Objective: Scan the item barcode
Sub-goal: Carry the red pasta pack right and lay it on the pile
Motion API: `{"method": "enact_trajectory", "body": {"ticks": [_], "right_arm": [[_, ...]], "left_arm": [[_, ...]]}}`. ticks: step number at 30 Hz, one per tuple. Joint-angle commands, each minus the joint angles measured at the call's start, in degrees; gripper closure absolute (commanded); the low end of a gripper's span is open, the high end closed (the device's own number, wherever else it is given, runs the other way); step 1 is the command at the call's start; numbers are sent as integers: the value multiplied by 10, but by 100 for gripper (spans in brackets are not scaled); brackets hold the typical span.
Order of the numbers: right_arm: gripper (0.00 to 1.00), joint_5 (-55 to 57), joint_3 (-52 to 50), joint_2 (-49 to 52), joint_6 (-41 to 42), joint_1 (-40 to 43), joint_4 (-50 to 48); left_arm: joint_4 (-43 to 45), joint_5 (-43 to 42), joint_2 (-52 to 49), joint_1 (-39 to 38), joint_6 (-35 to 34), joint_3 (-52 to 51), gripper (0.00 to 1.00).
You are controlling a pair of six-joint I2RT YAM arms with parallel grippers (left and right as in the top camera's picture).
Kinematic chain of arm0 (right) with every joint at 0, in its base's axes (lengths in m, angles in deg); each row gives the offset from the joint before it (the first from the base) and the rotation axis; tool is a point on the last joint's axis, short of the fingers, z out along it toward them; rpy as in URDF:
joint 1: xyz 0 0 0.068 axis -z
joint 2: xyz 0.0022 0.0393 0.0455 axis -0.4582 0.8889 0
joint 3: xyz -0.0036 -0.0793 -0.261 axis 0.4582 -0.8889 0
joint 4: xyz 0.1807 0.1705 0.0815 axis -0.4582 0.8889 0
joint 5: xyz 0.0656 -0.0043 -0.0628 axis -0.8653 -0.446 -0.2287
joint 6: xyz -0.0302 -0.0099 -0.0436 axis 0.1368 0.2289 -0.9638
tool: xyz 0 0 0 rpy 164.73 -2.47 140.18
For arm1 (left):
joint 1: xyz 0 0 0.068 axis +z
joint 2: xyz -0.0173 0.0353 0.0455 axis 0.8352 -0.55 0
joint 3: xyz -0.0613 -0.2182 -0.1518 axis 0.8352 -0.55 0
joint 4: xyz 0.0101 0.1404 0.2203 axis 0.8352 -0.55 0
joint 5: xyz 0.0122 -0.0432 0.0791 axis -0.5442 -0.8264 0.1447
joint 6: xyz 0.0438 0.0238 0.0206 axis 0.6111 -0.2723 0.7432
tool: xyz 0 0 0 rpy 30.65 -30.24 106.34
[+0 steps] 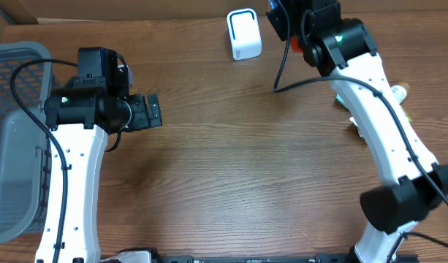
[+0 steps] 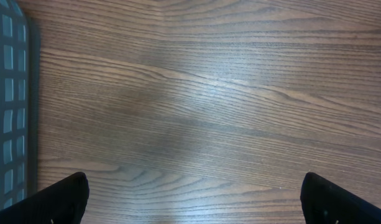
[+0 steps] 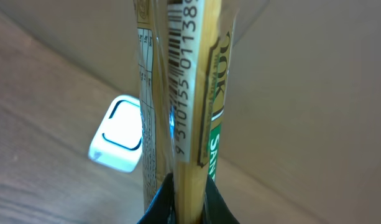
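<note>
My right gripper (image 3: 189,186) is shut on the item (image 3: 184,93), a thin clear-wrapped packet with pale yellow contents and a green label. The packet stands up out of the jaws, and its white barcode strip (image 3: 178,68) runs along the edge that faces the camera. The scanner (image 3: 119,134), a small white box with a dark-rimmed window, sits on the table to the left behind the packet. In the overhead view, the right gripper (image 1: 280,17) is at the table's far edge, just right of the scanner (image 1: 244,34). My left gripper (image 1: 152,111) (image 2: 196,199) hangs open over bare wood.
A grey mesh basket (image 1: 12,139) (image 2: 7,93) stands at the table's left edge, beside the left arm. A few small packaged things (image 1: 399,93) lie at the right edge, partly under the right arm. A brown cardboard wall (image 3: 314,93) rises behind the scanner.
</note>
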Motion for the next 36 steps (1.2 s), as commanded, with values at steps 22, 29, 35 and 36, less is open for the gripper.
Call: {"method": "enact_trajectory", "body": {"ticks": [22,29,35,36], "right_arm": [[96,-162,6,101,151,27,-220],[96,-180,6,-6,403,106,10],[96,-217,-8,-14,493,222,213],[96,-220,-21,-10,497,239,229]], "left_arm": [[1,3,3,-2,-5,0,0],[1,4,3,-2,-5,0,0],[1,3,3,-2,-5,0,1],[1,3,3,-2,-5,0,1]]}}
